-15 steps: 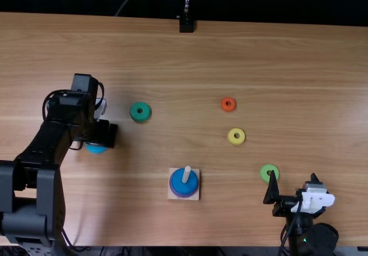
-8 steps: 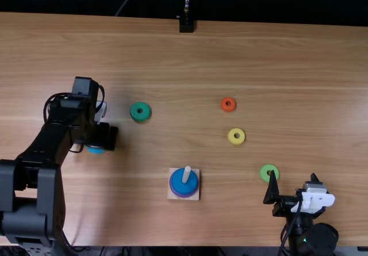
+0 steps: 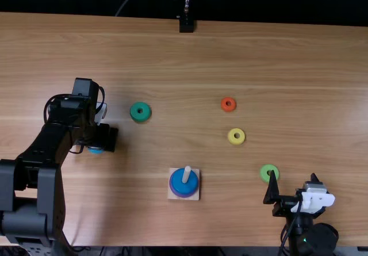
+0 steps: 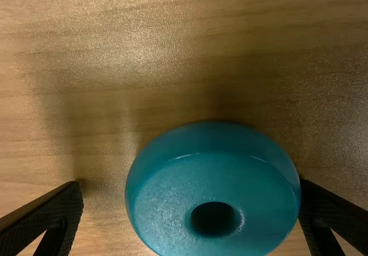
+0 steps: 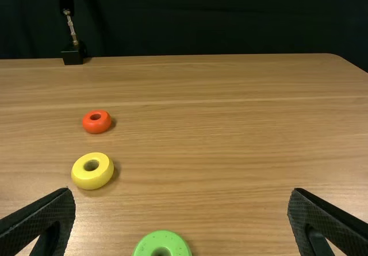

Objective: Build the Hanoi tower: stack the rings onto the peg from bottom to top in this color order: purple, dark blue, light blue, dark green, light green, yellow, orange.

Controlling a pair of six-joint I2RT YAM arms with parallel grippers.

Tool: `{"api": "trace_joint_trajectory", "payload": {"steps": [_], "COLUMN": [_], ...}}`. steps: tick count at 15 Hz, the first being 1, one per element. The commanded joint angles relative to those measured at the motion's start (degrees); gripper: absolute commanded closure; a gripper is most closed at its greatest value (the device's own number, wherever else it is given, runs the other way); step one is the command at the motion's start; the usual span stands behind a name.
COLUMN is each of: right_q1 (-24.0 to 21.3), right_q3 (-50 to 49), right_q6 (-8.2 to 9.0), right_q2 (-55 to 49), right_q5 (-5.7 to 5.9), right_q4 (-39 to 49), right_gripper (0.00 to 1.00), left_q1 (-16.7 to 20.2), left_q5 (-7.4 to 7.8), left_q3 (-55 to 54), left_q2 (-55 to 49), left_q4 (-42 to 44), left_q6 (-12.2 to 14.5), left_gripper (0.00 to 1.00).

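My left gripper (image 3: 102, 137) is low at the table's left, over the light blue ring (image 3: 96, 151), which it partly hides. In the left wrist view the gripper (image 4: 192, 195) is open around the light blue ring (image 4: 172, 198), with a gap at one finger and the other close beside the ring. The peg (image 3: 187, 173) holds a dark blue ring (image 3: 180, 184) above a purple ring (image 3: 183, 196). My right gripper (image 3: 293, 178) stands open near the light green ring (image 3: 265, 172); in its wrist view the gripper (image 5: 181, 201) has nothing held.
A dark green ring (image 3: 140, 111) lies right of the left gripper. Yellow (image 3: 236, 136) and orange (image 3: 228, 104) rings lie right of the middle. The peg's square base (image 3: 174, 195) is near the front edge. A black stand (image 3: 186, 25) is at the far edge.
My left gripper has shifted slightly toward the near edge, covering more of the light blue ring. The right arm and the other rings have kept still.
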Motion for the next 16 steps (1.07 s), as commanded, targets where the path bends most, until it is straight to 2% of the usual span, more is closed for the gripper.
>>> {"api": "trace_joint_trajectory", "payload": {"steps": [1,2,3,4,5,7,8,9,10,11,16], "right_q1": [0.5,0.5,0.5,0.5,0.5,0.5,0.5,0.5,0.5,0.5,0.5], "right_q3": [-3.6,-3.6,-3.6,-3.6,-3.6,-3.6,-3.6,-3.6,-3.6,-3.6,-3.6], "right_q6": [0.31,0.31,0.31,0.31,0.31,0.31,0.31,0.31,0.31,0.31,0.31], "right_q2": [-0.7,-0.7,-0.7,-0.7,-0.7,-0.7,-0.7,-0.7,-0.7,-0.7,-0.7], "right_q5": [1.63,1.63,1.74,1.74,1.74,1.74,1.63,1.74,1.74,1.63,1.74], "right_q4": [-3.5,-3.5,-3.5,-3.5,-3.5,-3.5,-3.5,-3.5,-3.5,-3.5,-3.5], "right_gripper": [0.0,0.0,0.0,0.0,0.0,0.0,0.0,0.0,0.0,0.0,0.0], "left_q1": [0.0,0.0,0.0,0.0,0.0,0.1,0.1,0.1,0.1,0.1,0.1], "left_q5": [1.59,3.7,5.28,5.49,5.49,5.49,5.39,5.49,5.6,5.49,5.49], "left_q3": [-0.6,-0.9,-1.9,-3.4,-3.9,-4.1,-4.1,-4.0,-4.0,-3.9,-4.1], "left_q2": [0.8,0.8,0.6,0.5,0.4,0.3,0.2,0.2,0.2,0.1,-0.3], "left_q4": [0.5,2.3,4.9,7.3,8.3,8.2,7.9,7.6,7.5,7.4,3.8], "left_q6": [0.4,0.5,0.5,0.4,0.2,0.2,0.5,0.5,0.6,0.5,0.6], "left_gripper": [0.0,0.11,0.4,0.63,0.71,0.7,0.64,0.45,0.15,0.0,0.0]}}
